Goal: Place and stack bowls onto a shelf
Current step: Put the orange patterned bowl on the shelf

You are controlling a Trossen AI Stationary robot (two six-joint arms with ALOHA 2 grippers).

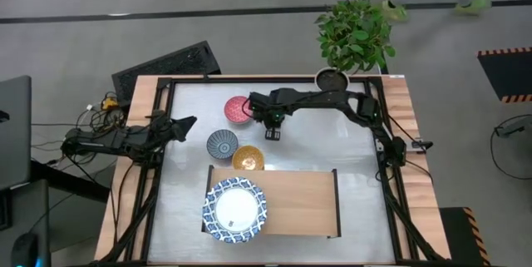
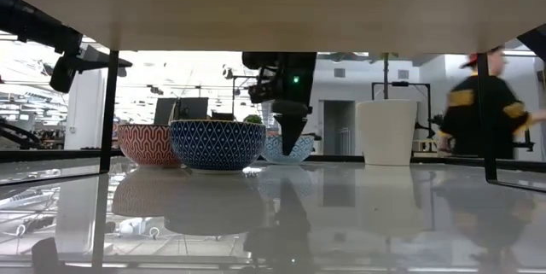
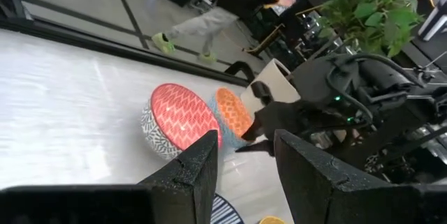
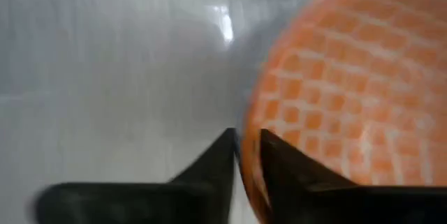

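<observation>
My right gripper points down at the far middle of the table, shut on an orange bowl, which the arm hides in the high view. A pink-red bowl stands just left of it. A dark blue-grey bowl and a yellow bowl stand nearer. A large blue-and-white bowl rests on the left end of the light-wood shelf. My left gripper waits open at the table's left edge. My right gripper pinches the orange bowl's rim, one finger over the orange inside and one on the outside. The fingers come from above, pointing down. The bowl is about level, its inside facing up; whether it is clear of the table I cannot tell.
A white plant pot with a green plant stands at the far edge, right of the gripper. The shelf's right two thirds are bare wood. A person walks in the room beyond the table.
</observation>
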